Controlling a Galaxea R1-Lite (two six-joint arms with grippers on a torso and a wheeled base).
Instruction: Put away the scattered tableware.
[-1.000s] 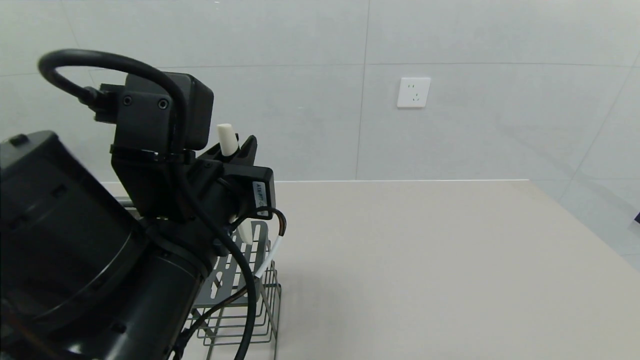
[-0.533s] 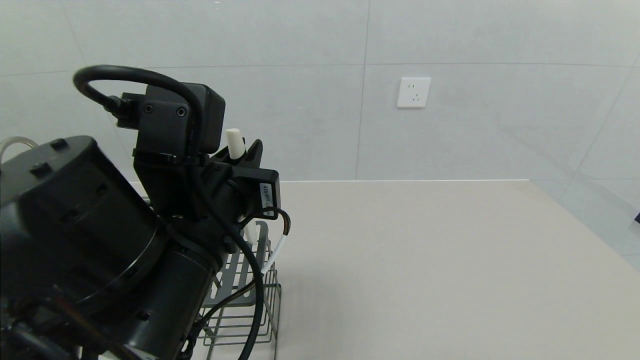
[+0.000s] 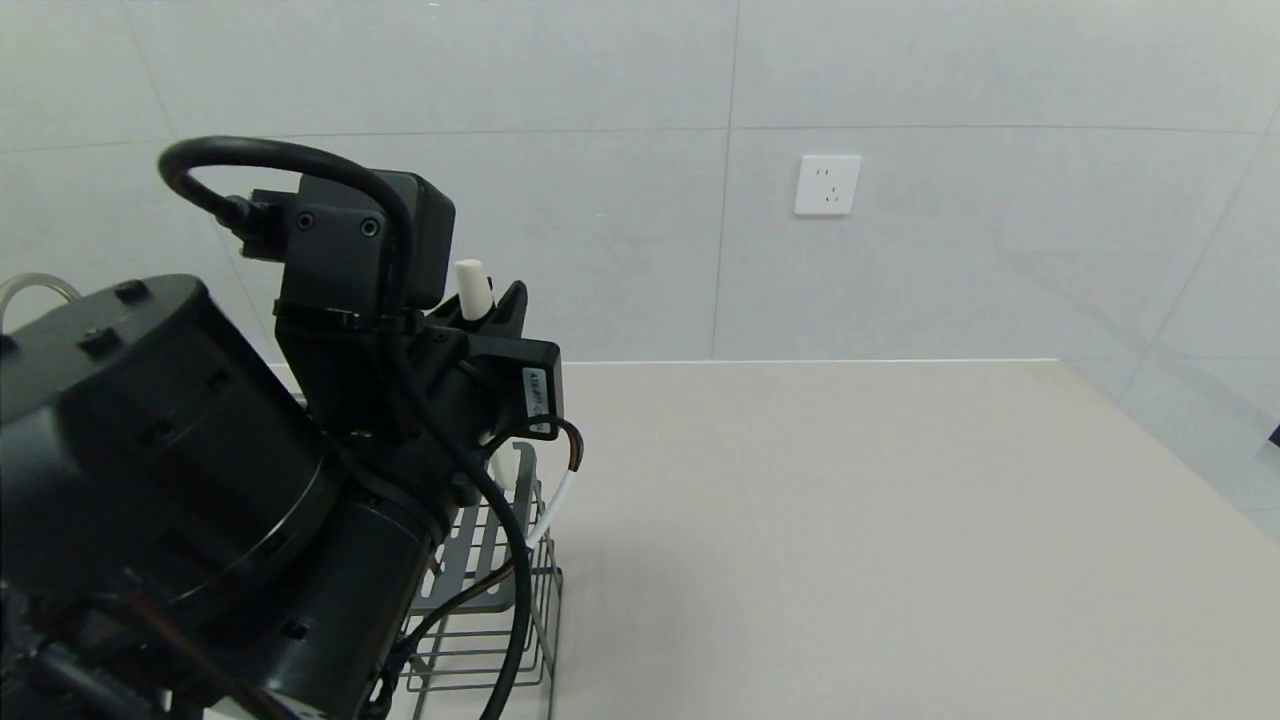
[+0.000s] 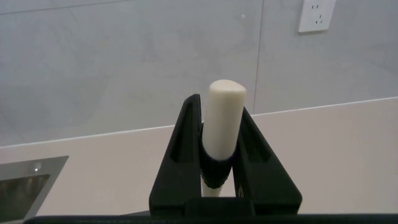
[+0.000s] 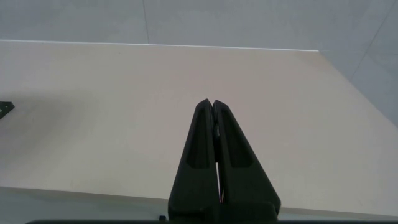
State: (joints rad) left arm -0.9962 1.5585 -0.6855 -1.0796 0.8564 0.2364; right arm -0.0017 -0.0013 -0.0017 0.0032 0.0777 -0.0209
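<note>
Shift since one second ago: left arm and left claw (image 3: 492,300) have moved a little toward the desk's middle, most of that in the first half-second, and the utensil (image 4: 225,115) has gone with them, its grip unchanged. The socket (image 3: 827,184) sits at the same spot, so the head camera has not moved. Left claw: black, wedge-shaped fingers, matte plastic, closed tight on the utensil's handle and held up above the rack (image 3: 470,570), with a glossy black cable looping over the wrist. Utensil: cream-white, smooth, round in section with a blunt, domed end; it stands near upright, tilted slightly, with the end rising clear of the fingertips. A pale length shows below the claw, over the rack; its shape there is hidden by the arm. Rack: grey metal, a slotted flat plate above thin wire bars forming an open cage, standing on the desk (image 3: 850,520) at its left side, partly behind the left arm. Desk: beige, matte, flat, with a straight far edge against the wall. Right claw (image 5: 212,107): black, the same wedge form, fingers pressed together with only a hairline seam between them, holding nothing, poised over bare desk. Socket: white, square, glossy plate set on a wall of large pale grey tiles with fine joints.
</note>
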